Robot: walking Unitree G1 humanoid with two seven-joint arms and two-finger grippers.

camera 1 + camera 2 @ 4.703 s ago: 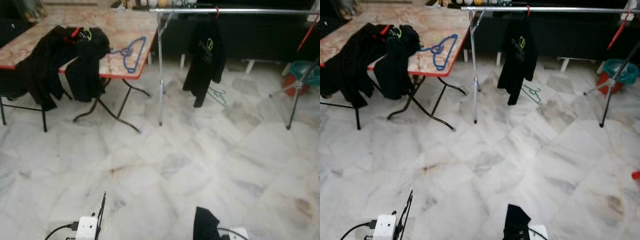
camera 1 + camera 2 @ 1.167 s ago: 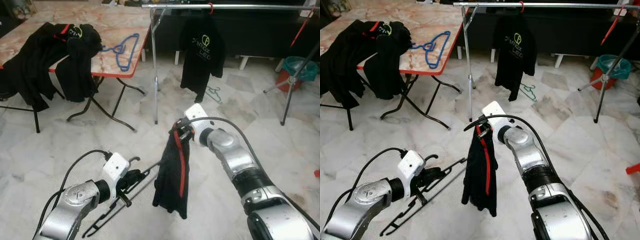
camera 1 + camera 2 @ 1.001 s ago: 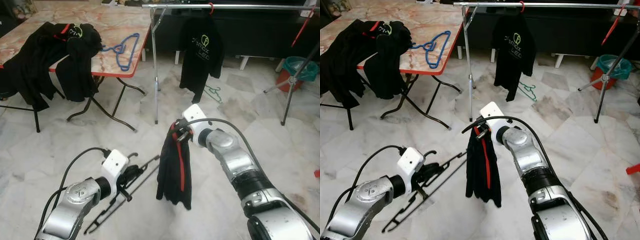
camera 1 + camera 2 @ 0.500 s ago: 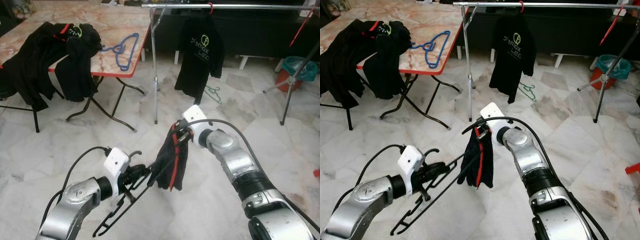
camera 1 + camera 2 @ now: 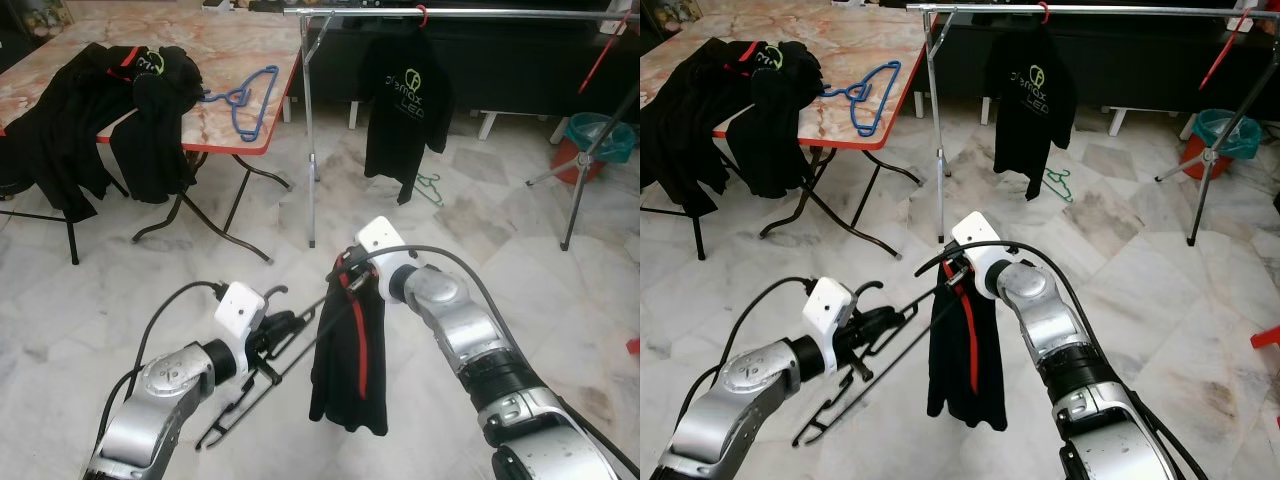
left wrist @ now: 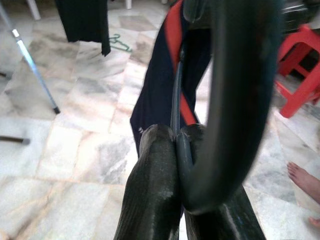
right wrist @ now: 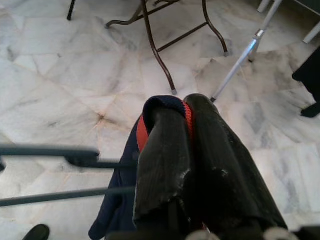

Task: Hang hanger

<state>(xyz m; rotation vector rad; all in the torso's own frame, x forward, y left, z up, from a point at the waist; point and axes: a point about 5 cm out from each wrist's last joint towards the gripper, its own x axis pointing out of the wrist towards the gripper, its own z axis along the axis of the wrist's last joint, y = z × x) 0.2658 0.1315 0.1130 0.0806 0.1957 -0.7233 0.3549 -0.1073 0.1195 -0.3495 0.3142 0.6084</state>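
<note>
Black garment (image 5: 348,360) hides my hanger's (image 5: 262,368) far end; left fingers (image 6: 160,165) clamp its wire, right fingers (image 7: 170,150) pinch the collar.

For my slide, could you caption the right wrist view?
Right gripper pinching the dark garment by its red-trimmed collar.

A dark, matt cloth garment (image 5: 345,365) trimmed with a red band is seen gripped in the ribbed, matt black rubbery fingers (image 7: 165,155) of the right gripper (image 5: 349,279), while a thin black hanger (image 5: 262,375) of smooth plastic or coated wire is seen pinched in the left gripper (image 5: 285,328). The floor (image 5: 480,260) is laid with polished, veined pale marble tiles, and the tabletop (image 5: 240,50) is finished in a glossy pinkish marble pattern with a red edge. The clothes rail (image 5: 460,14) is made of shiny bare metal, both arms are cased in brushed silver metal with white plastic wrist housings, and a blue plastic hanger (image 5: 245,98) is seen on the tabletop.
</note>
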